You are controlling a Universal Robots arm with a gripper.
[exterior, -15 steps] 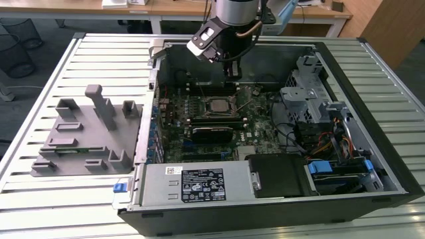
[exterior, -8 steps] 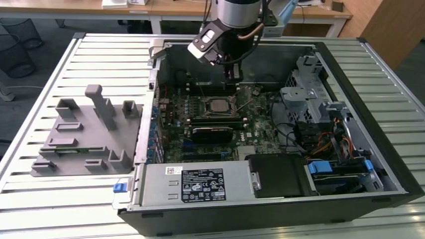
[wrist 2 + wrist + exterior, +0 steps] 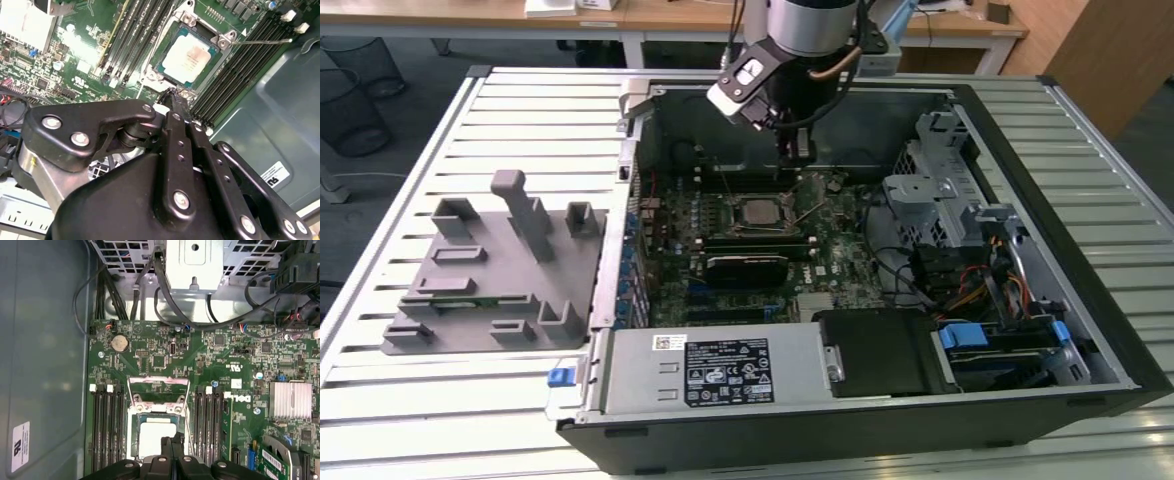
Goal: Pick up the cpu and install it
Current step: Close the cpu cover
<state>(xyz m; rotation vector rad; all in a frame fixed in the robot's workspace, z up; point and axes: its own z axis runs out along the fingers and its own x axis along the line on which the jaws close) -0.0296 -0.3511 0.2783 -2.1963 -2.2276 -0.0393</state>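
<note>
Gripper [image 3: 794, 158], fingers pressed together and empty, hangs just above the cpu [image 3: 758, 212], which lies in its socket [image 3: 226, 39] at centre of the exterior view, retention frame [image 3: 158, 382] open. Risk: a fingertip nudge could skew the unclamped cpu.

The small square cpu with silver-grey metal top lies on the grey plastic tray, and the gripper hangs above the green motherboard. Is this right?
Not on the grey plastic tray: the square cpu lies in the socket on the green motherboard, as the second wrist view shows. The gripper does hang above the motherboard.
</note>
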